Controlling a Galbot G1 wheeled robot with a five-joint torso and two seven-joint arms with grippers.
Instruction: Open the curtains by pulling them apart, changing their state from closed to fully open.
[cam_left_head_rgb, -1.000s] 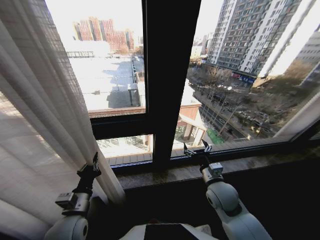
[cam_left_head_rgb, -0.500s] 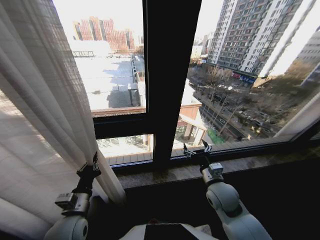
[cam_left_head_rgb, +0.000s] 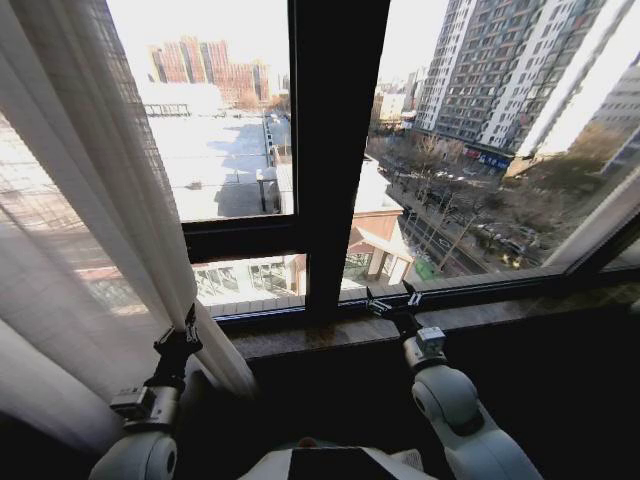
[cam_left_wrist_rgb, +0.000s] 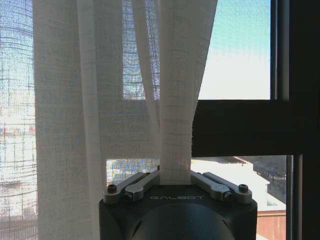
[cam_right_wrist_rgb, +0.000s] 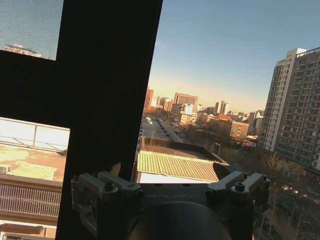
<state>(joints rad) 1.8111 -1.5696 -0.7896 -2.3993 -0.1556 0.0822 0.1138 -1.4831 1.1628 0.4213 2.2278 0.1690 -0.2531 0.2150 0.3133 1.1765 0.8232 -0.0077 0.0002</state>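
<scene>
Left gripper (cam_left_head_rgb: 189, 322): held low, close to the sill; a pleat of the curtains (cam_left_head_rgb: 90, 230) is pinched between the pressed-together fingers, as is seen in the left wrist view (cam_left_wrist_rgb: 175, 176).
Curtains: the sheer panel is gathered beyond the outer side of the left fingers, its free edge running straight up out of the grip; in the head view the glass beside the dark window frame (cam_left_head_rgb: 335, 150) is uncovered.
Right gripper (cam_left_head_rgb: 393, 298): parked above the window sill (cam_left_head_rgb: 330, 335), fingers spread, nothing between them.
Progress: most of the glass is judged to be cleared already; the panel is judged not yet fully stacked.
Risk: the thin fabric could slip out of the pinch if it is dragged too fast.
Risk: the hem could be snagged against the sill edge, because the grip is low.
</scene>
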